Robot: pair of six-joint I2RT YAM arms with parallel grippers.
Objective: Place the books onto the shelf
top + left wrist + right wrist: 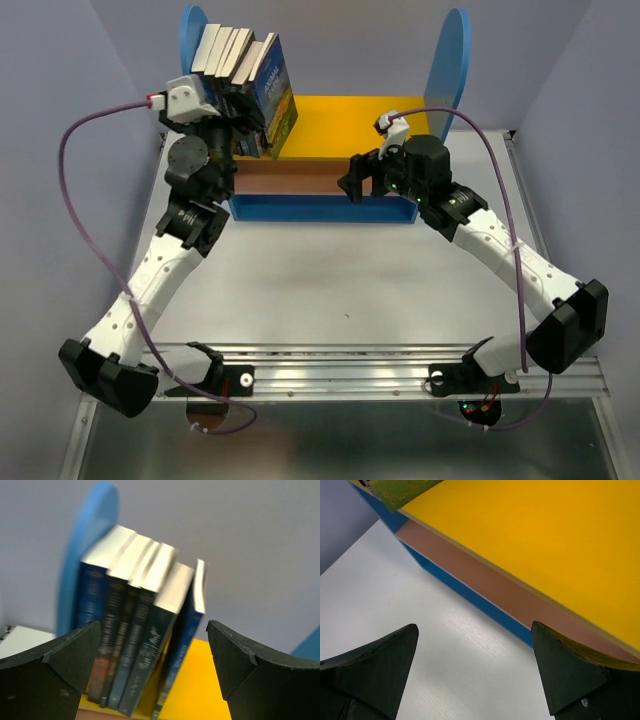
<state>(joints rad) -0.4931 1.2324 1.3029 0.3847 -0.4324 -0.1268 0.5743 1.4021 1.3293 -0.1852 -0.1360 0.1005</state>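
- From above: my left fingers [238,112] are spread wide and hold nothing. The books [238,58] are just beyond them, in a fanned row on the yellow upper board of the shelf [350,115], against its left panel. My right fingers [358,178], also spread and empty, hang by the lower board, well right of the row
- Left wrist: the books lie dead ahead through the gap of my fingers, ungripped, spines towards me, long axis upright but leaning; I judge this arm the nearer for any straightening
- Right wrist: ahead are only the surface [445,655] and the shelf boards, with one book's green cover corner far up-left
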